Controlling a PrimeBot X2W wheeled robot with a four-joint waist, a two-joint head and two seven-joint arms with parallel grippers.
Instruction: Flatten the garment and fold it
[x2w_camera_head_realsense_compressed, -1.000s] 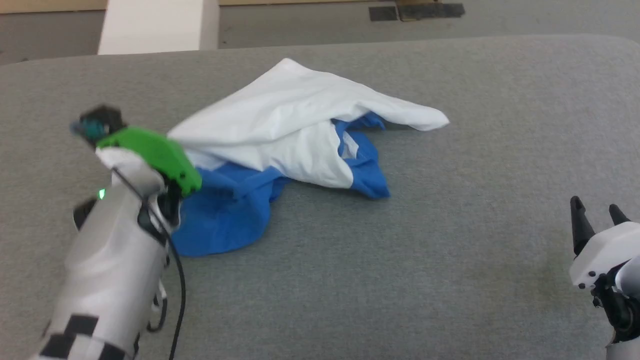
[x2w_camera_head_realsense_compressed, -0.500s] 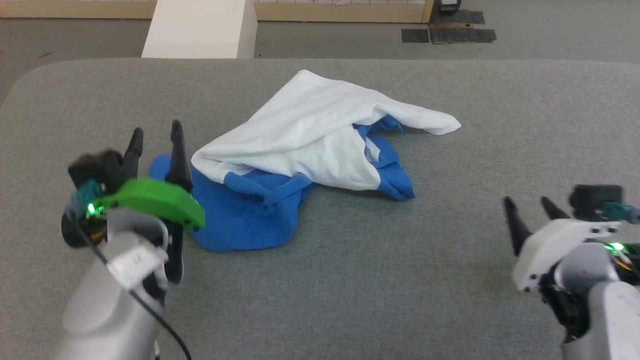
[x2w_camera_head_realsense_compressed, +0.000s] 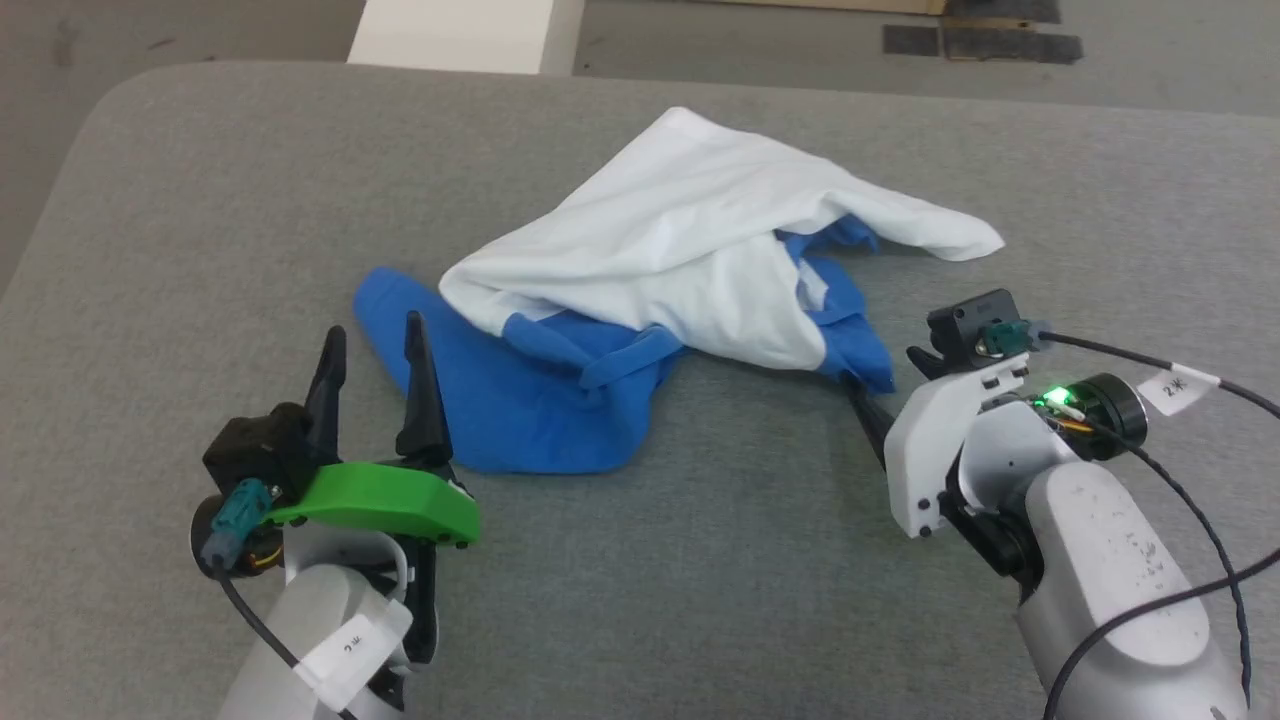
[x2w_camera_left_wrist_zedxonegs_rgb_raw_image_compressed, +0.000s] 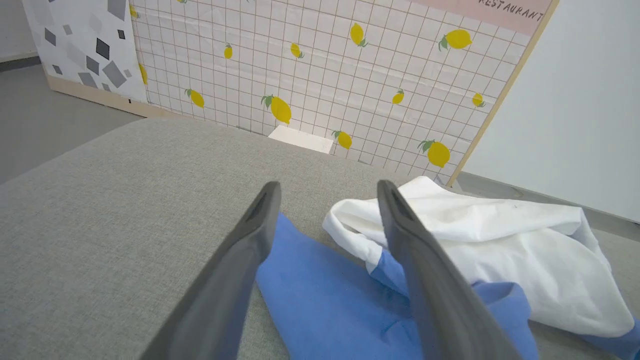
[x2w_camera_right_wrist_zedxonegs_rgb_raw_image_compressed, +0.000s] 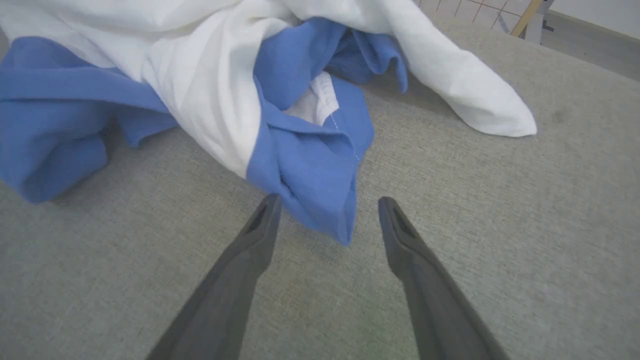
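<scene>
- Grey woven cloth (x2w_camera_head_realsense_compressed: 700, 560) is covering the wide work surface, and a lemon-patterned panel (x2w_camera_left_wrist_zedxonegs_rgb_raw_image_compressed: 310, 75) is standing behind it in the left wrist view.
- Near the middle of that surface the garment (x2w_camera_head_realsense_compressed: 690, 250) is lying crumpled. Its white body (x2w_camera_head_realsense_compressed: 700, 200) is bunching into a peaked heap, while a blue sleeve (x2w_camera_head_realsense_compressed: 500, 420) is spilling out on the robot's left.
- Flattening is looking barely begun to me: layers are overlapping, blue parts are tucking under the white, and no edge is lying straight. Folding is not yet under way.
- The left gripper (x2w_camera_head_realsense_compressed: 374, 328) is hovering with its fingers spread apart and holding nothing, its tips reaching the edge of the blue sleeve.
- The right gripper (x2w_camera_right_wrist_zedxonegs_rgb_raw_image_compressed: 328, 201) is likewise standing wide and empty, with a blue corner (x2w_camera_right_wrist_zedxonegs_rgb_raw_image_compressed: 310, 190) of the shirt poking between its fingers. I cannot tell whether it is touching them.
- Nothing is acting as a container; the garment is resting straight on the cloth.
- Remaining, as I am judging it: drawing both sides outward, smoothing the body, then folding.
</scene>
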